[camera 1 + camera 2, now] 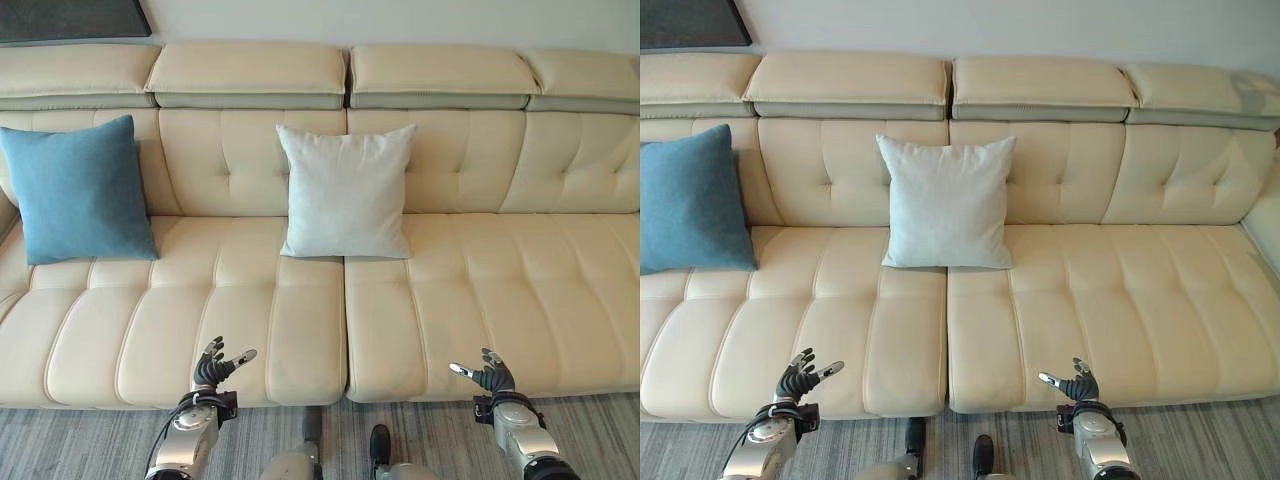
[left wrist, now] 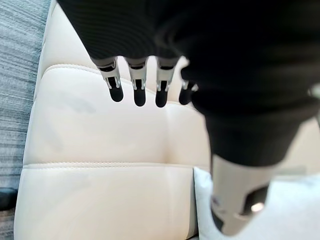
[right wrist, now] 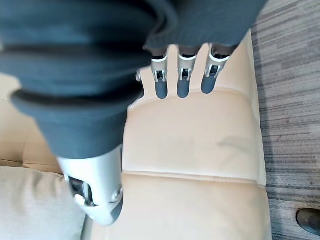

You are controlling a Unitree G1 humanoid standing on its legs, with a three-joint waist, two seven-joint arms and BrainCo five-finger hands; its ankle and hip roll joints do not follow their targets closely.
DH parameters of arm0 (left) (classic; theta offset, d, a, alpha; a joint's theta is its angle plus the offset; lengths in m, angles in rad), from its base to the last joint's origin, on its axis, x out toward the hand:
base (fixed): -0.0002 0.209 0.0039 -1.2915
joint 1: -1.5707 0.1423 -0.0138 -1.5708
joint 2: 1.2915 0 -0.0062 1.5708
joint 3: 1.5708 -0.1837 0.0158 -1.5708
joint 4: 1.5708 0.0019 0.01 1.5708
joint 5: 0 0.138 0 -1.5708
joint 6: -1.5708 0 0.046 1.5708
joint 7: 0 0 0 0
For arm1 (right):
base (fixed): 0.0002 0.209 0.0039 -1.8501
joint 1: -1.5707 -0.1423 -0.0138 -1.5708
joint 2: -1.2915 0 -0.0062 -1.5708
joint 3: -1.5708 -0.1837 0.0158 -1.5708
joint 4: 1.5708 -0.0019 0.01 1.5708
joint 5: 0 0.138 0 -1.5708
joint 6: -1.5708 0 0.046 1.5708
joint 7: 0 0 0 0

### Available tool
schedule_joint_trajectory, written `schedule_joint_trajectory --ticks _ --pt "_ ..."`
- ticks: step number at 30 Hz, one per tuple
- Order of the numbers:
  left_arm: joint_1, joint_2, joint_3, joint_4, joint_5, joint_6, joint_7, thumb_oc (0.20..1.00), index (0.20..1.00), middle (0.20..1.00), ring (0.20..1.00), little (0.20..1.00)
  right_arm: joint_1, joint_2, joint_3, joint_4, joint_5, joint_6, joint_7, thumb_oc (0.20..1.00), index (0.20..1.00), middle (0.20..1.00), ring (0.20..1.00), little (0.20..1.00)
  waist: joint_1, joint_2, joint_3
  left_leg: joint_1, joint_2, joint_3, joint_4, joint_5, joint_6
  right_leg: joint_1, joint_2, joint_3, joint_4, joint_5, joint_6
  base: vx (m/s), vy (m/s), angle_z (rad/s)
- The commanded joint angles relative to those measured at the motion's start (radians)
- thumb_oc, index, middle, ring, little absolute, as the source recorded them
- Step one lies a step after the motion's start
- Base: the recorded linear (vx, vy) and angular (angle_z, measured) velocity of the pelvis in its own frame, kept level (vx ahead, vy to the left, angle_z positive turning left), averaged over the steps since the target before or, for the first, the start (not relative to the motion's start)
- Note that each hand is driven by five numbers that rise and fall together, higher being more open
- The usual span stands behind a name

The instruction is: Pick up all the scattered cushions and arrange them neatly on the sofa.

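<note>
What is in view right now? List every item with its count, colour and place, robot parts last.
sofa: one, cream, tufted back with headrests, spanning the view against the wall.
blue cushion: one, blue, upright against the sofa back at the robot's left end.
white cushion: one, off-white, upright against the sofa back near the middle, over the seam between two seats.
carpet: one, grey striped, on the floor in front of the sofa.
dark frame: one, dark, on the wall above the sofa's left end, partly cut off.
left robot hand: one, silver with dark tips, open, empty, at the seat's front edge.
right robot hand: one, same colours, open, empty, at the seat's front edge.
</note>
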Motion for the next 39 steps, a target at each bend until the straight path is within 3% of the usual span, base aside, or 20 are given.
schedule_joint_trajectory --ticks 1,4,6,7,11,13,15,17,20,22,23,24,25,30,33,39 --pt "-0.015 0.037 -0.019 -0.026 0.058 -0.019 -0.002 1.000 1.000 1.000 1.000 1.000 -0.009 -0.019 -0.038 -0.034 -0.024 -0.018 -0.004 1.000 1.000 1.000 1.000 1.000 -0.005 -0.036 0.001 0.096 -0.010 0.012 0.001 -0.163 -0.020 0.001 -0.059 -0.038 0.000 -0.026 0.076 -0.15 0.092 -0.01" --pt "-0.019 0.048 -0.012 -0.024 0.069 -0.022 0.010 1.000 1.000 1.000 1.000 1.000 -0.018 -0.008 -0.030 -0.049 -0.029 -0.022 -0.011 1.000 1.000 1.000 1.000 1.000 -0.005 -0.037 0.037 0.077 -0.005 0.043 0.001 -0.151 -0.012 -0.045 -0.062 -0.034 0.014 0.009 0.090 -0.25 0.068 -0.14" --pt "-0.024 0.051 -0.005 -0.028 0.068 -0.024 0.017 1.000 1.000 1.000 1.000 1.000 -0.024 -0.005 -0.024 -0.050 -0.031 -0.023 -0.013 1.000 1.000 1.000 1.000 1.000 -0.001 -0.033 0.053 0.068 0.004 0.055 0.001 -0.140 -0.009 -0.070 -0.059 -0.035 0.062 -0.003 0.089 -0.25 0.030 -0.43" --pt "-0.010 0.049 0.006 -0.033 0.070 -0.029 0.023 1.000 1.000 1.000 1.000 1.000 -0.020 -0.001 -0.010 -0.043 -0.030 -0.029 -0.003 1.000 1.000 1.000 1.000 1.000 0.002 -0.014 0.059 0.050 0.019 0.067 0.001 -0.125 -0.003 -0.069 -0.048 -0.038 0.234 -0.110 0.060 -0.18 0.030 -0.51" --pt "0.004 0.043 0.012 -0.010 0.063 -0.021 0.017 1.000 1.000 1.000 1.000 1.000 0.001 -0.004 -0.003 -0.038 -0.031 -0.026 0.012 1.000 1.000 1.000 1.000 1.000 0.006 -0.019 0.034 0.041 0.017 0.065 0.001 -0.126 -0.007 -0.036 -0.033 -0.020 0.314 -0.183 0.046 -0.10 -0.056 -0.16" --pt "0.017 0.039 0.018 0.002 0.059 -0.013 0.015 1.000 1.000 1.000 1.000 1.000 0.012 -0.007 0.000 -0.053 -0.036 -0.021 0.017 1.000 1.000 1.000 1.000 1.000 0.019 -0.036 0.021 0.028 0.007 0.065 0.001 -0.118 -0.012 0.034 -0.018 -0.009 0.262 -0.200 0.044 -0.13 -0.185 0.01" --pt "0.025 0.034 0.034 -0.002 0.050 -0.014 0.019 1.000 1.000 1.000 1.000 1.000 0.007 -0.015 0.013 -0.064 -0.040 -0.017 0.020 1.000 1.000 1.000 1.000 1.000 0.039 -0.042 0.024 -0.003 0.021 0.075 0.001 -0.070 -0.033 0.063 0.002 -0.035 0.137 -0.205 0.011 -0.24 -0.254 -0.22" --pt "0.026 0.035 0.037 -0.010 0.047 -0.014 0.020 1.000 1.000 1.000 1.000 1.000 0.007 -0.020 0.016 -0.068 -0.036 -0.019 0.020 1.000 1.000 1.000 1.000 1.000 0.038 -0.040 0.033 -0.025 0.030 0.069 0.001 -0.040 -0.052 0.071 0.022 -0.037 0.090 -0.199 0.000 -0.22 -0.238 -0.26" --pt "0.022 0.027 0.031 -0.017 0.043 -0.007 0.012 1.000 1.000 1.000 1.000 1.000 0.006 -0.047 0.019 -0.108 -0.033 -0.022 0.015 1.000 1.000 1.000 1.000 1.000 0.024 -0.016 0.073 -0.074 0.056 0.046 0.001 0.036 -0.110 0.068 0.061 -0.078 0.035 -0.191 -0.026 -0.33 -0.285 0.31" --pt "0.025 0.018 0.026 -0.019 0.044 -0.006 0.010 1.000 1.000 1.000 1.000 1.000 0.009 -0.059 0.022 -0.116 -0.038 -0.022 0.015 1.000 1.000 1.000 1.000 1.000 0.025 -0.009 0.090 -0.079 0.058 0.032 0.001 0.048 -0.116 0.064 0.063 -0.105 0.036 -0.185 -0.029 -0.31 -0.225 0.63" --pt "0.020 0.016 0.021 -0.017 0.046 -0.008 0.011 1.000 1.000 1.000 1.000 1.000 0.002 -0.068 0.026 -0.117 -0.044 -0.021 0.014 1.000 1.000 1.000 1.000 1.000 0.032 -0.015 0.108 -0.068 0.048 0.007 0.027 0.033 -0.107 0.057 0.053 -0.107 0.047 -0.181 -0.030 -0.34 -0.233 0.37" --pt "0.024 0.012 0.020 -0.018 0.051 -0.008 0.006 1.000 1.000 1.000 1.000 1.000 -0.004 -0.071 0.032 -0.115 -0.048 -0.016 0.021 1.000 1.000 1.000 1.000 1.000 0.029 -0.027 0.103 -0.062 0.031 -0.007 0.101 -0.040 -0.076 0.041 0.036 -0.110 0.047 -0.168 -0.029 -0.20 -0.128 0.07" --pt "0.034 0.007 0.022 -0.028 0.050 -0.010 0.001 1.000 1.000 1.000 1.000 1.000 0.000 -0.071 0.031 -0.119 -0.052 -0.015 0.027 1.000 1.000 1.000 1.000 1.000 0.028 -0.031 0.094 -0.051 0.020 -0.009 0.123 -0.071 -0.065 0.036 0.030 -0.108 0.041 -0.160 -0.026 -0.13 -0.090 0.04" --pt "0.051 -0.004 0.003 -0.029 0.046 -0.005 -0.014 1.000 1.000 1.000 1.000 1.000 0.016 -0.068 0.030 -0.124 -0.053 -0.015 0.036 1.000 1.000 1.000 1.000 1.000 0.019 -0.024 0.073 0.022 -0.014 -0.004 0.197 -0.196 -0.032 0.013 0.024 -0.088 0.043 -0.153 -0.025 -0.04 0.009 0.03" --pt "0.054 -0.009 -0.017 -0.035 0.063 0.000 -0.018 1.000 1.000 1.000 1.000 1.000 0.028 -0.064 0.026 -0.122 -0.053 -0.015 0.031 1.000 1.000 1.000 1.000 1.000 -0.001 -0.004 0.057 0.070 -0.007 0.008 0.111 -0.170 -0.037 0.007 0.031 -0.096 0.052 -0.153 -0.025 -0.02 0.102 -0.04" --pt "0.070 -0.010 -0.037 -0.043 0.083 0.007 -0.023 1.000 1.000 1.000 1.000 1.000 0.046 -0.053 0.026 -0.109 -0.064 -0.006 0.030 1.000 1.000 1.000 1.000 1.000 -0.006 -0.002 0.029 0.131 -0.011 0.014 0.043 -0.180 -0.026 0.037 0.028 -0.086 0.031 -0.132 -0.008 0.00 0.127 0.03"
